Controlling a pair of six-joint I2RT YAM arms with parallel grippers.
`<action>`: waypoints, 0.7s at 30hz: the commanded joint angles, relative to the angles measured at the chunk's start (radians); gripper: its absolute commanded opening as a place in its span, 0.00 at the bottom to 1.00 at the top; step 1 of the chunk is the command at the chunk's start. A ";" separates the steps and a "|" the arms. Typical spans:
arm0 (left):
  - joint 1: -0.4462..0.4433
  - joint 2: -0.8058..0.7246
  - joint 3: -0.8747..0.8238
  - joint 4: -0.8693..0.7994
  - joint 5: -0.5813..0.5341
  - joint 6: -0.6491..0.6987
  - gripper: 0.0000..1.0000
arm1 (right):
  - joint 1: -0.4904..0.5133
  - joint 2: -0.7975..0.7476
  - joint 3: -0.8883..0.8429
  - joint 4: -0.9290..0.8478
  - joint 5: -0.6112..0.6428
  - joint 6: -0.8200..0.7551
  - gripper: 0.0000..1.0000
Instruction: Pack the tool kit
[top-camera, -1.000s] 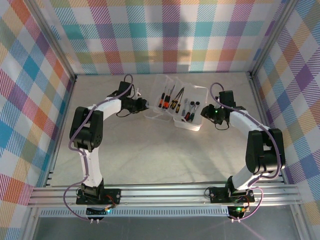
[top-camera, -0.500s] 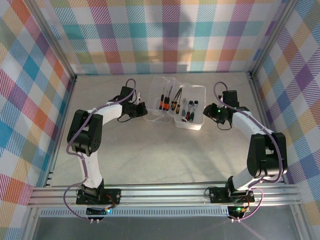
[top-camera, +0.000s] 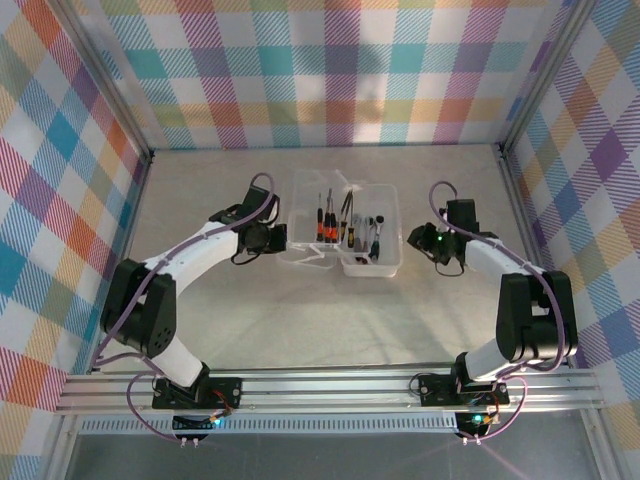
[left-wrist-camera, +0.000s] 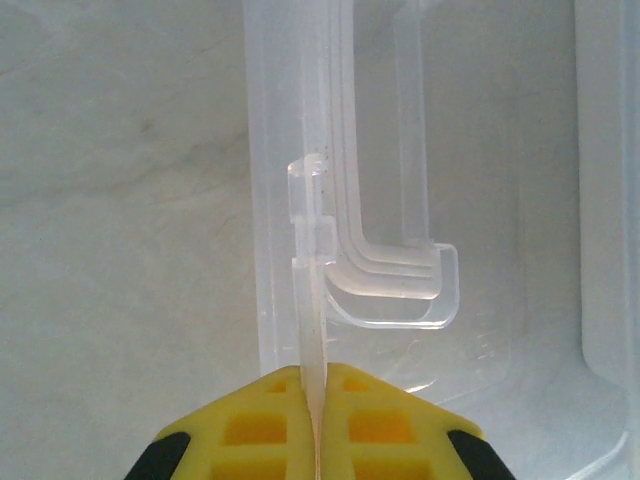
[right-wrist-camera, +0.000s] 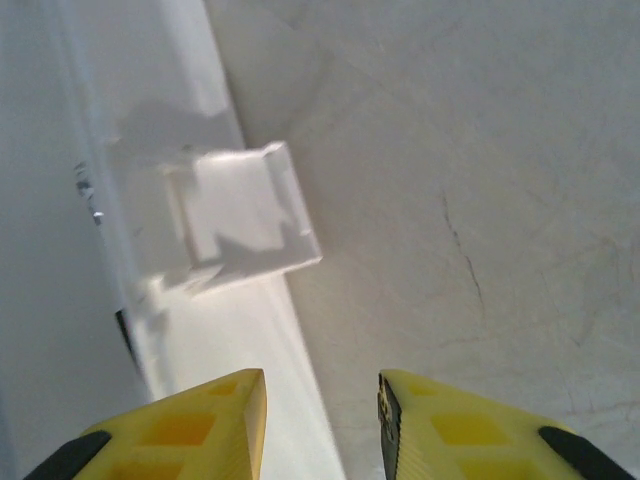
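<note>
- Top external view: a small clear rectangular plastic box (top-camera: 385, 270) is shown lying open at the middle of the pale stone-patterned table (top-camera: 300, 320), between the two arms.
- Slim screwdrivers with black-and-red handles (top-camera: 325, 226) are laid side by side in the left half of the box. Further dark tools (top-camera: 372, 236) are held in the right half; their kind is too small to be told.
- The left gripper (top-camera: 281, 238) is placed against the left edge of the box, and the right gripper (top-camera: 412, 240) is set just beside its right edge.
- Left wrist view: the yellow fingers (left-wrist-camera: 250, 430) of the left gripper are pressed together on a thin upright clear wall (left-wrist-camera: 312, 300) of the box, which is pinched between them. A clear L-shaped moulded ridge (left-wrist-camera: 400, 280) is seen just beyond the wall.
- Right wrist view: the yellow fingers (right-wrist-camera: 190, 430) of the right gripper are held apart, with nothing clamped between them. A clear latch tab (right-wrist-camera: 245, 215) projects from the side of the box ahead of the fingers. The edge of the box runs down towards the gap, with bare table to its right.
</note>
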 joint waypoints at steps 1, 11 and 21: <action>-0.019 -0.081 0.004 -0.155 -0.072 0.007 0.00 | 0.009 -0.017 -0.057 0.095 -0.027 0.056 0.34; -0.138 -0.117 0.149 -0.346 -0.232 0.008 0.00 | 0.180 0.040 -0.059 0.171 -0.086 0.043 0.34; -0.278 -0.065 0.320 -0.470 -0.303 -0.010 0.00 | 0.251 0.099 -0.060 0.259 -0.166 0.073 0.34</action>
